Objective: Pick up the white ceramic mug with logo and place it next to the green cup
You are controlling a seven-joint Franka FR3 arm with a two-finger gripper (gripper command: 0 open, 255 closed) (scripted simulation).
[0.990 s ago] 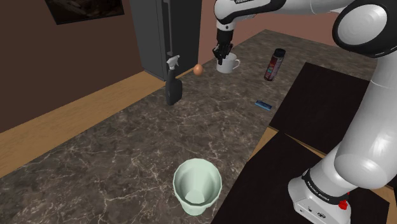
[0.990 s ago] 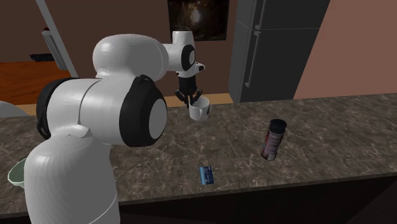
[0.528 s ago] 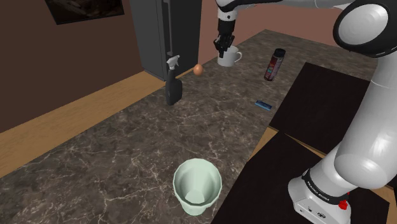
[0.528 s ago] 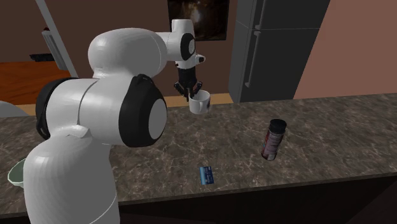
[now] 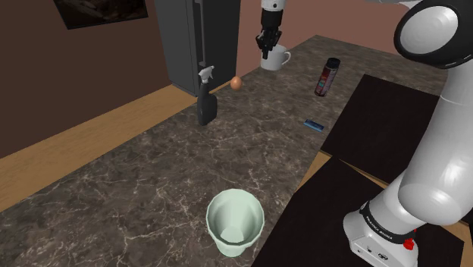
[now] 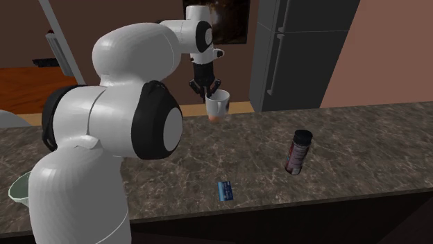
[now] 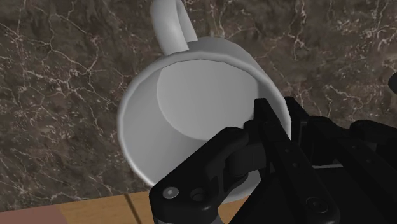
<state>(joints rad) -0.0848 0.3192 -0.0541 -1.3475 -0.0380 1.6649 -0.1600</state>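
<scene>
Mug (image 5: 274, 58) is up in the air at the far end of the desk (image 5: 129, 182), hanging from the gripper (image 5: 265, 47). It isn't touching the top, and in the second exterior view you can see a gap under it. In the wrist view you look straight down into the open mouth, empty inside and plain white, can't make out any logo. The handle sticks out about a quarter turn round from the fingers (image 7: 222, 162).

Other stuff, going by the shoulder view:
- An egg (image 5: 236, 83) sits on the desk just left of and below the mug, w/ a dark spray bottle (image 5: 205, 98) standing a bit nearer and further left.
- A dark can w/ a red label (image 5: 327, 76) is to the right of the mug, and a small blue thing (image 5: 313, 124) lies flat nearer the desk's right edge.
- A big dark grey fridge (image 5: 193, 42) stands on the wood floor past the desk's left side.
- The green cup (image 5: 235, 221) stands upright at the near end, well apart from the mug. The stretch of desk btwn them is bare marble, and the bottle and egg sit off to the left of that line.

The fingers are closed down on the mug's wall about a quarter turn round from the handle, one inside the rim and one outside, pinching it. The mug is the one thing they touch.
</scene>
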